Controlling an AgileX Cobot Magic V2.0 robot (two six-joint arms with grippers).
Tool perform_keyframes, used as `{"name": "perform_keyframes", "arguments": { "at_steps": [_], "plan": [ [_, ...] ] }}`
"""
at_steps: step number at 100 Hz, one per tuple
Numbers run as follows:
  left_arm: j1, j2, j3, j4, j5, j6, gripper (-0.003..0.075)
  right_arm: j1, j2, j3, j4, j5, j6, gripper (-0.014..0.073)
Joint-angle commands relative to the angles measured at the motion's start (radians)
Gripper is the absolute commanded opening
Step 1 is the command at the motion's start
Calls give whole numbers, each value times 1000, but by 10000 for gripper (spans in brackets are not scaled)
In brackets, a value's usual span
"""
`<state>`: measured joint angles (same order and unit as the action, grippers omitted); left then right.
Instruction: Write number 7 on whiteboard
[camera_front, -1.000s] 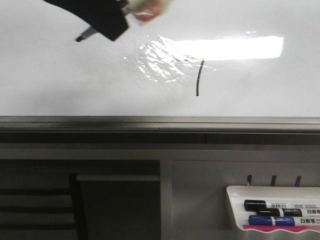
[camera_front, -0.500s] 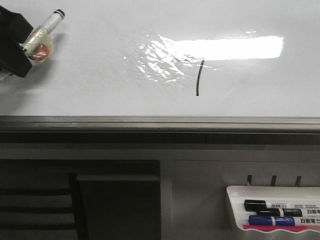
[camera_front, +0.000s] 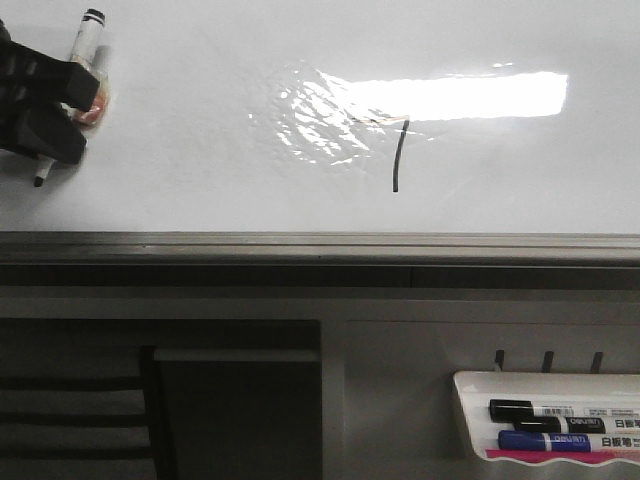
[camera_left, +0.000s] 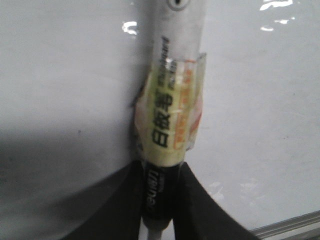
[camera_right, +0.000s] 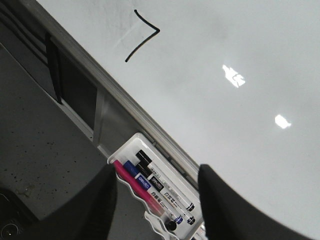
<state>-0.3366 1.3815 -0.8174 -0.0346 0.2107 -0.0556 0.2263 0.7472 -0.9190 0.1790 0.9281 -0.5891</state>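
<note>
Left wrist view: left gripper (camera_left: 159, 200) is clamped on a taped marker (camera_left: 170, 120), held over the whiteboard (camera_front: 200, 150). Front view places this gripper (camera_front: 45, 115) far to the left of the number 7 (camera_front: 397, 155). Right gripper (camera_right: 157, 200) has its fingers spread with nothing between them, above the marker tray (camera_right: 125, 150), well apart from the number 7 (camera_right: 142, 42).

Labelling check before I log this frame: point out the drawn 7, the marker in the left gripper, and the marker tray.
number 7 (camera_right: 142, 44), right wrist view, on its long downstroke.
marker (camera_left: 169, 117), left wrist view, on the taped label round its barrel.
marker tray (camera_front: 470, 420), front view, on its white left wall.
</note>
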Motion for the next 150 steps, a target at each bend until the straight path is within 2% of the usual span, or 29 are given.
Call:
{"name": "perform_keyframes", "arguments": {
  "at_steps": [1,16,42,57,72,92,113,121,128,150],
  "plan": [
    [3,-12,-28,-10,-72,-10,-20,-7,-1,-23,11,-70,-2,330],
    [3,-12,-28,-9,-70,-2,6,-7,-1,-21,16,-78,1,330],
    [3,-38,-28,61,-60,0,239,-7,-1,-21,17,-94,56,328],
    [3,-125,-28,90,2,0,285,-7,-3,-21,-17,-88,229,264],
    [3,-260,-28,95,121,0,284,-7,-17,-21,-99,-69,398,177],
    [3,-470,-14,143,299,0,281,-7,-100,3,-108,-59,450,81],
    [3,-671,105,155,248,0,281,-7,-234,141,-108,-135,484,-57],
    [3,-726,153,155,224,0,270,-7,-290,188,-95,-176,486,-64],
    [3,-759,188,155,199,0,225,-7,-326,216,-93,-193,486,-64],
    [3,-772,256,155,78,0,-22,-7,-360,234,-93,-200,486,-64]
  ]
}}
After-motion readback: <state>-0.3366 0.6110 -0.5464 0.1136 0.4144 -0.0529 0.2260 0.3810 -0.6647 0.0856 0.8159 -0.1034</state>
